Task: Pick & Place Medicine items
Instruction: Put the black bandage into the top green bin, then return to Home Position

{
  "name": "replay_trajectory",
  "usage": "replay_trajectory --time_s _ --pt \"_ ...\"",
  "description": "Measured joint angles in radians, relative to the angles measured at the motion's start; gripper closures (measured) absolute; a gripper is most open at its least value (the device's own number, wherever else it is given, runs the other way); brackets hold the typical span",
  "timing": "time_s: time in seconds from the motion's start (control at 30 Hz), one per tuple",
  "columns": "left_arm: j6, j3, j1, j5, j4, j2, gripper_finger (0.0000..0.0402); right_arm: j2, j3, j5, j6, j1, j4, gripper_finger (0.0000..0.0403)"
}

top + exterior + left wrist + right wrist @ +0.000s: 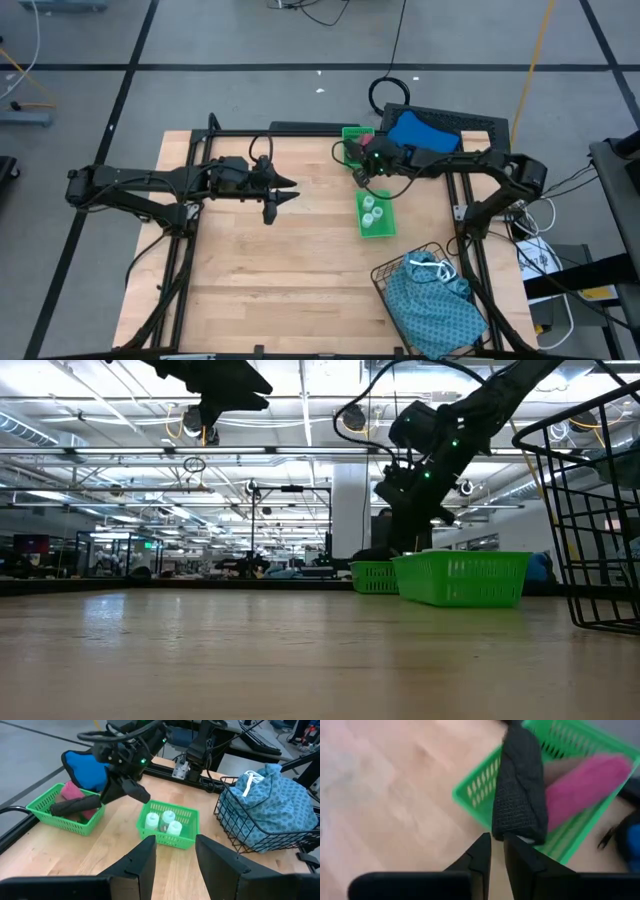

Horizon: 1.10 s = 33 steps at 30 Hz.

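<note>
The right claw (497, 845) is nearly shut beside one end of the black cylinder (518, 785), which lies on the green tray (475, 787). Just beyond lies the pink cylinder (585, 782). The black one looks light and soft, so a mid-body grip would likely hold steady. The left claw (173, 852) hangs apart over the desk (300, 260).

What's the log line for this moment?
right gripper: nearly shut beside black cylinder, above far green tray | pink cylinder: in that tray | left gripper: open, idle mid-table

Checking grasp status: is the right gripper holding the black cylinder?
No. In the right wrist view the right gripper is nearly shut beside one end of the black cylinder, over the green tray with the pink cylinder.
</note>
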State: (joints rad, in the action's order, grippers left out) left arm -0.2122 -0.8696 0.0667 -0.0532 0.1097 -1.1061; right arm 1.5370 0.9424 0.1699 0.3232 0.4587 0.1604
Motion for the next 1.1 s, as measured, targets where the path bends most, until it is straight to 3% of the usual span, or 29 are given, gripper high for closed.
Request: replay_trajectory --time_s 0.33,0.73,0.97,1.1 --pt "0.000 0.000 0.000 0.000 0.000 0.000 0.0256 -0.001 0.000 0.043 -0.037 0.012 -0.150 0.0391" --pt "-0.005 0.000 0.000 0.000 0.000 0.000 0.0256 -0.001 0.000 0.036 -0.076 -0.003 -0.197 0.0394" --pt "0.025 0.000 0.000 -0.001 0.000 0.000 0.0256 -0.068 0.000 0.034 -0.027 -0.025 -0.183 0.0396" --pt "0.030 0.000 0.000 0.006 0.030 0.000 0.0256 -0.185 0.000 -0.105 -0.018 -0.040 -0.111 0.0393"
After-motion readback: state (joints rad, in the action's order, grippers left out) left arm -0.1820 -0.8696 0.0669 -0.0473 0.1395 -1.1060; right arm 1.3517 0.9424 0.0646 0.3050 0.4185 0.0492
